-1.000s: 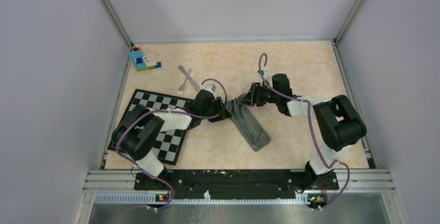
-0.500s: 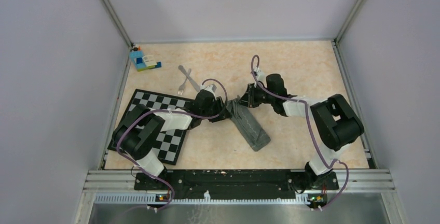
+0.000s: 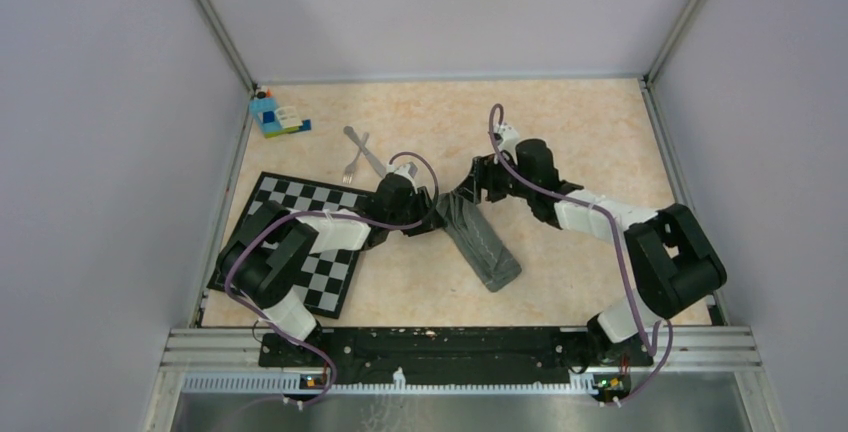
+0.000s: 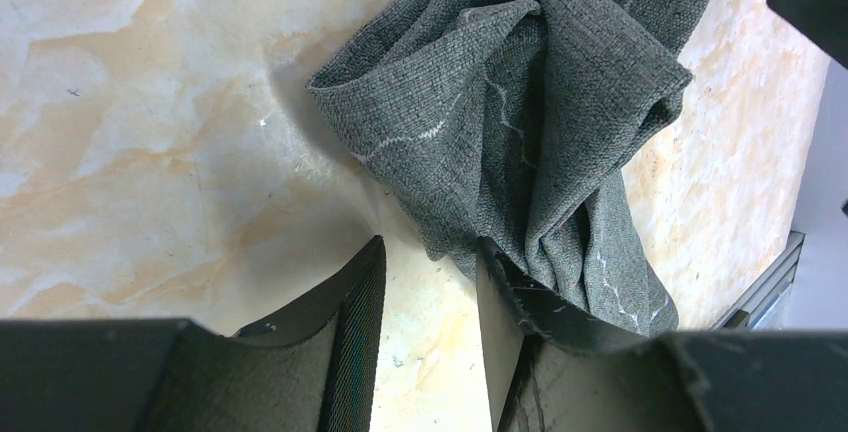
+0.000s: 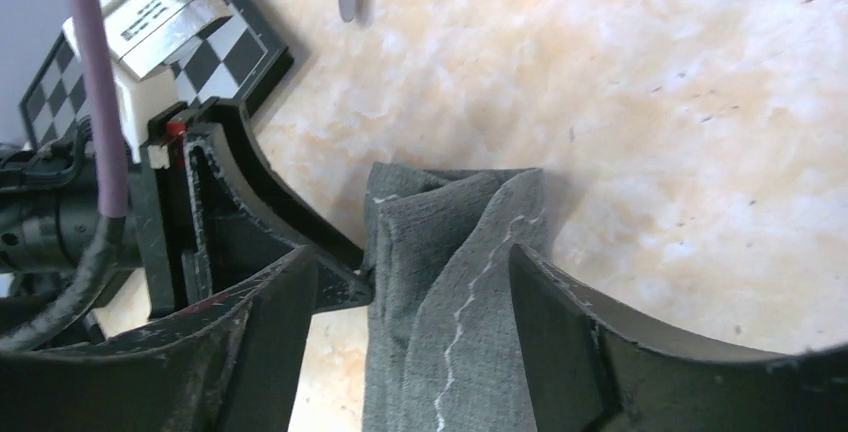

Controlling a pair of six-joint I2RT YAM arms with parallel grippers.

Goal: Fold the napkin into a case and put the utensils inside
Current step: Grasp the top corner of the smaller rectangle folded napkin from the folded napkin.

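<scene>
The napkin [image 3: 485, 247] lies as a narrow dark grey strip running diagonally across mid-table, its far end bunched into loose folds [image 4: 520, 102]. My right gripper [image 3: 470, 187] stands open astride that far end [image 5: 460, 282], a finger on each side and not pinching it. My left gripper [image 3: 437, 214] is open just left of the same end. Bare tabletop shows between its fingers, and the right finger [image 4: 505, 297] touches the cloth's edge. The fork [image 3: 352, 167] and knife [image 3: 372, 160] lie crossed on the table beyond the left arm.
A black-and-white checkered mat [image 3: 330, 272] lies under the left arm at the left. A blue toy-brick block [image 3: 272, 115] sits in the far left corner. Walls enclose the table on three sides.
My right gripper shut on the napkin's far end, then opened and let it go. The right arm's elbow swung out to the right. The left arm stayed put.
</scene>
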